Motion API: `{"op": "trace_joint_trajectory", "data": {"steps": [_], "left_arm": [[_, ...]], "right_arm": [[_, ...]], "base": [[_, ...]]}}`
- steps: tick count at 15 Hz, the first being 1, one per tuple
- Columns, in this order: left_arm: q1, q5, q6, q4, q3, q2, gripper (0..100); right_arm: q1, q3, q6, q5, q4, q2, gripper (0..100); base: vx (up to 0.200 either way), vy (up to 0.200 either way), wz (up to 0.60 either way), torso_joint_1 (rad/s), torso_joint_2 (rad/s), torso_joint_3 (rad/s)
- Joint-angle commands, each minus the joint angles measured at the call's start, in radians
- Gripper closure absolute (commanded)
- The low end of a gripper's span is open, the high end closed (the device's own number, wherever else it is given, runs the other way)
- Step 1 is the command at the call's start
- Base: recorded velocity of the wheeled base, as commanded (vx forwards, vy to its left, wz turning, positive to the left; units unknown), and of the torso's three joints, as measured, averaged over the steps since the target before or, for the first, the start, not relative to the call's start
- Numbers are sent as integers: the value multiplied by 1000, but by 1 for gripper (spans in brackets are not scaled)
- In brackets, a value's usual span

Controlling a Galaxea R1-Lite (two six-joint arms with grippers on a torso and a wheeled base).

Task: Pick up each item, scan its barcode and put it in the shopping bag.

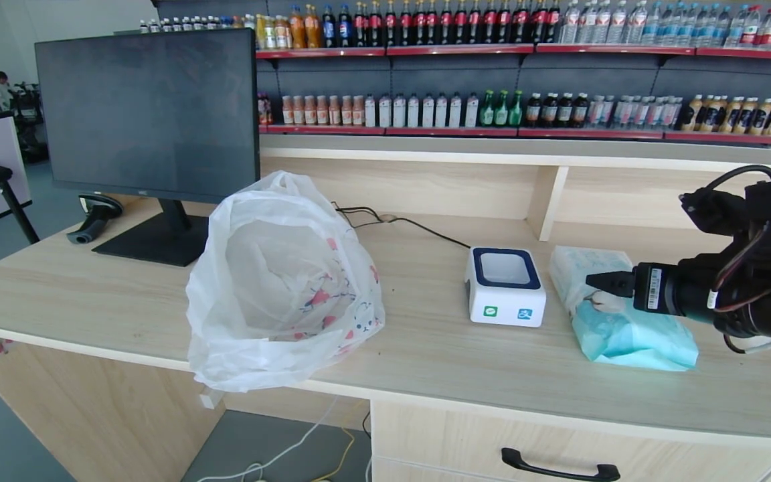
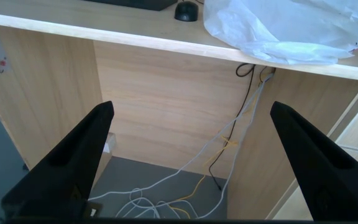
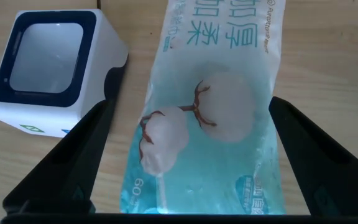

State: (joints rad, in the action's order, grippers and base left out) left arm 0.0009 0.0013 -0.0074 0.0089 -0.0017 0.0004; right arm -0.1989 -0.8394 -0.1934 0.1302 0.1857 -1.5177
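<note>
A light-blue soft pack (image 1: 616, 314) printed with cotton bolls lies flat on the counter, right of the white barcode scanner (image 1: 506, 286). My right gripper (image 1: 601, 284) hovers over the pack's middle, open, its fingers (image 3: 328, 174) straddling the pack (image 3: 210, 137) with nothing held; the scanner (image 3: 48, 68) sits beside it. A translucent white shopping bag (image 1: 285, 281) stands open on the counter left of the scanner. My left gripper (image 2: 191, 168) is open in front of the counter, pointing level at the space below it.
A dark monitor (image 1: 148, 114) and a handheld scanner on its stand (image 1: 94, 217) occupy the counter's back left. A raised shelf ledge (image 1: 546, 161) runs along the back. Cables (image 2: 222, 155) hang under the counter (image 1: 425, 348). A drawer handle (image 1: 559, 468) is below.
</note>
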Motion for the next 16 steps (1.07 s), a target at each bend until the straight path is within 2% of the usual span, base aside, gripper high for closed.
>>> {"op": "trace_joint_trajectory", "data": {"steps": [1,8,10,16], "left_arm": [[1,0,0,-1,0,1,0],[1,0,0,-1,0,1,0],[1,0,0,0,0,1,0],[1,0,0,0,0,1,0]], "right_arm": [[0,43,8,-3,64,-15,0],[-7,59,40,-9,80,-45,0],[-5,77,71,-40,80,-41,0],[-7,80,65,-40,70,-22,0]], "base": [[0,0,0,0,0,0],[0,0,0,0,0,0],[0,0,0,0,0,0],[0,0,0,0,0,0]]}}
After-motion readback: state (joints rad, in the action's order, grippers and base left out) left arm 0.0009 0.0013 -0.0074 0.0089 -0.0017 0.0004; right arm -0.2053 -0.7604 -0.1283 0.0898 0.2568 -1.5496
